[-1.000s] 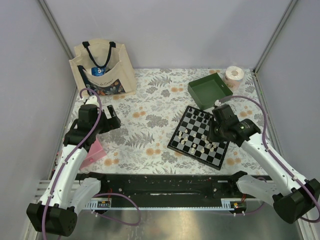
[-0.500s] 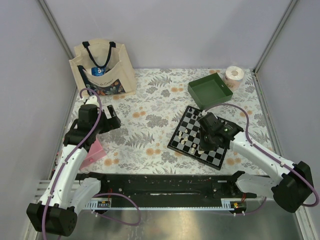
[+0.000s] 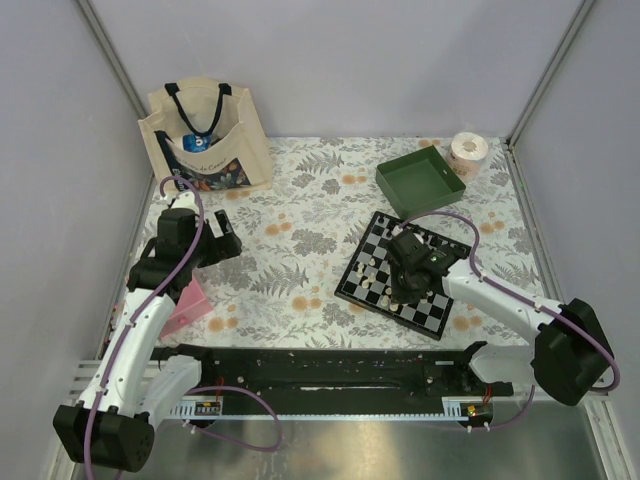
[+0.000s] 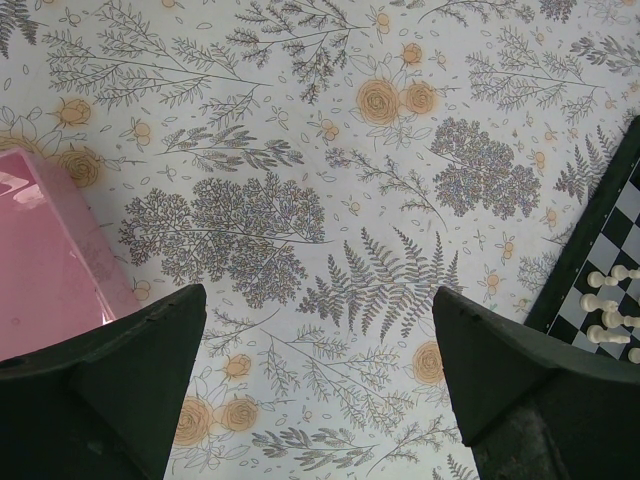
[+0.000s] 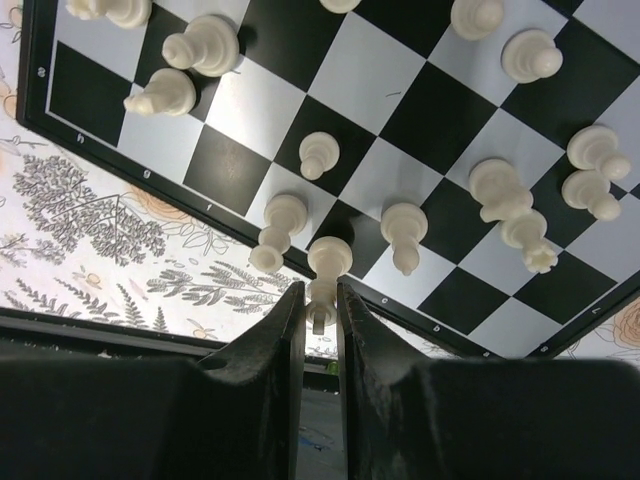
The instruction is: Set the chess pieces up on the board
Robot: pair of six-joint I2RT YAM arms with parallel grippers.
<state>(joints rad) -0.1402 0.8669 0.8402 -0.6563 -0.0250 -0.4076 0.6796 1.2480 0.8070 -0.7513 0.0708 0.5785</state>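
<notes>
My left tool (image 4: 320, 400) hangs released over the floral-patterned bench (image 4: 300, 150), with nothing between its fingers. The pink plastic box (image 4: 50, 260) is at its left and a corner of the small black-and-white checkered board (image 4: 610, 230) at its right. The risk here looks small to me. Only a careless swing to the right would shove the board and upset what stands on it.

My right tool (image 5: 318, 300) is clenched on one cream-white chess piece (image 5: 328, 258), right at the board's near black border. This is where I expect trouble. The piece is slim and pinched at its top, so it could twist or slip out and roll off onto the bench. Two more cream-white pieces stand just beside it, one to the left (image 5: 282, 215) and one to the right (image 5: 403, 225). Any sideways drift of my fingers (image 5: 285, 330) could topple them. The board (image 3: 440, 315) looks light, so pressing down hard might slide it. The other cream-white pieces are scattered over its squares, not in rows, so most of the task remains.

As for containers, the cream canvas tote bag with dark handles (image 3: 205, 135) stands at the far left and holds something blue (image 3: 200, 138) that I cannot identify. I cannot tell whether the pink box (image 3: 185, 305) holds anything. I see nothing in the green square tray (image 3: 420, 178) beyond the board. A pale roll (image 3: 466, 150) sits just to its right.
</notes>
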